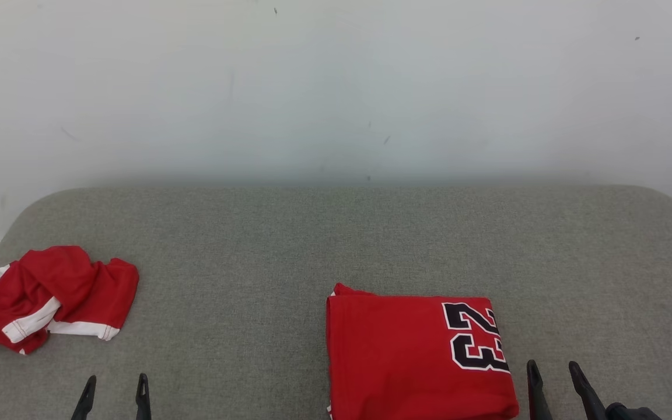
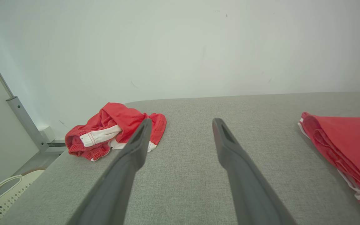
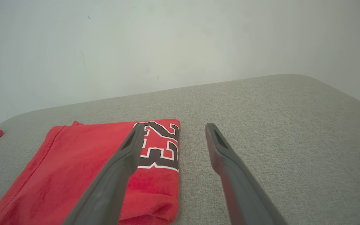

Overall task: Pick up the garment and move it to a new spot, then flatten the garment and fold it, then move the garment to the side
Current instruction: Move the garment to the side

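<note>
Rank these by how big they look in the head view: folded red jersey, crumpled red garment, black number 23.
1. folded red jersey, though it lies nearer the camera
2. crumpled red garment
3. black number 23

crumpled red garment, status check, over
Left gripper and right gripper open, empty. Crumpled red garment untouched at left of grey surface. Folded jersey by right gripper, not in the way.
</note>
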You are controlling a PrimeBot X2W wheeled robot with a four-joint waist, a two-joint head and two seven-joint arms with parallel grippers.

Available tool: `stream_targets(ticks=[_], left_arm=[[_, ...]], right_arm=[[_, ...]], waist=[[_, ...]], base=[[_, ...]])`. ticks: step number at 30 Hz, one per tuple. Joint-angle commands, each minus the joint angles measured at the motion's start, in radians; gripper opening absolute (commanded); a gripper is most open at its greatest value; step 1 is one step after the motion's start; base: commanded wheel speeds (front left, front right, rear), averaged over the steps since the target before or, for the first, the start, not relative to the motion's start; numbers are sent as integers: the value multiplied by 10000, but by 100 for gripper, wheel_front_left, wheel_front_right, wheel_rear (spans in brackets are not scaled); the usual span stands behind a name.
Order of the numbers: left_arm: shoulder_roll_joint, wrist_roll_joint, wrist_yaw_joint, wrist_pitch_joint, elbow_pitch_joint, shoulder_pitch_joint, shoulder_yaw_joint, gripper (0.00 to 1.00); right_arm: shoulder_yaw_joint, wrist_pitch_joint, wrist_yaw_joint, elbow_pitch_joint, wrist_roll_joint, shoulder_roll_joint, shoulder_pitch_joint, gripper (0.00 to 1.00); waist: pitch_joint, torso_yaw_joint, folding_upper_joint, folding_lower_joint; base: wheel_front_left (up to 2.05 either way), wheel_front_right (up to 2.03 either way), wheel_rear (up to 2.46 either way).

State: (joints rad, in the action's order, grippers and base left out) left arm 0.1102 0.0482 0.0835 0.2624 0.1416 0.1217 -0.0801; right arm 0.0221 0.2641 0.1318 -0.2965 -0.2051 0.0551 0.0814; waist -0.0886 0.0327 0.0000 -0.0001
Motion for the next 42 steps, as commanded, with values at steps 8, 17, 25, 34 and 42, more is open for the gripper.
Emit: stream_targets(ticks=[8, 17, 25, 34, 42], left_arm=[[44, 2, -43, 34, -96, 109, 20, 100], [3, 127, -27, 34, -75, 52, 49, 100], [-60, 106, 33, 33, 72, -262, 313, 100], [104, 219, 190, 34, 275, -484, 566, 100], [127, 267, 175, 34, 396, -579, 593, 100]], right_arm=[[-5, 0, -17, -42, 41, 36, -123, 100], [-170, -1, -17, -1408, -28, 260, -954, 100], [-682, -92, -18, -4221, -367, 607, -2869, 100], [-1271, -515, -18, -7273, -1171, 786, -4642, 100], [-1890, -1131, -19, -8738, -2088, 552, -5127, 100]], waist=[[46, 15, 0, 1], [103, 70, 0, 1], [284, 399, 0, 1], [542, 895, 0, 1], [604, 959, 0, 1]], base=[[0, 0, 0], [0, 0, 0], [0, 0, 0], [0, 0, 0], [0, 0, 0]])
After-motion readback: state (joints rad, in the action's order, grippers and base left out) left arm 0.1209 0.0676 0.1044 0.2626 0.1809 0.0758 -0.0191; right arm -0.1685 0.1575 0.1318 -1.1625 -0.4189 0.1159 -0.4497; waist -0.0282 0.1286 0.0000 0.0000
